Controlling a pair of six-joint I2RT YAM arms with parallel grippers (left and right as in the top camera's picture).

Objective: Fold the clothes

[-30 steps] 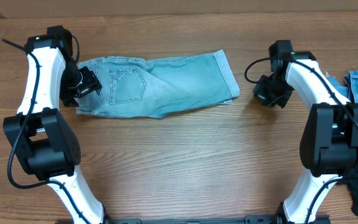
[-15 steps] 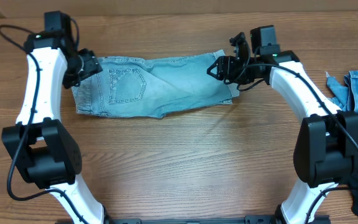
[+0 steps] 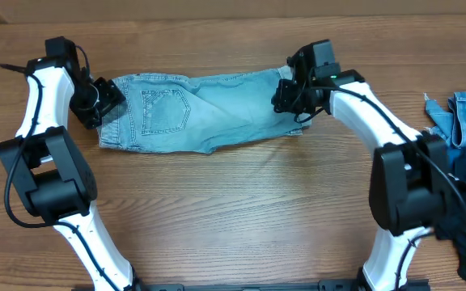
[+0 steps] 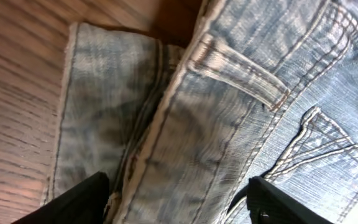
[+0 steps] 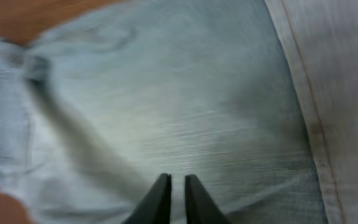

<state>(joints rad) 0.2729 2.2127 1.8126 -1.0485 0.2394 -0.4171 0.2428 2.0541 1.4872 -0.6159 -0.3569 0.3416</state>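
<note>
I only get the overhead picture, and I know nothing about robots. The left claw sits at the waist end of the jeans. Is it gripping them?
Observer: No. Its wrist camera shows the left claw open, its fingers set wide apart over the waistband of the jeans, near a belt loop.
Operator: And the claw at the other end?
Observer: The right claw has its fingers almost together, pointing at pale denim beside the stitched hem.
Operator: Is any cloth pinched in it?
Observer: I cannot tell. That view is blurred, and only a thin slit shows between the tips.
</note>
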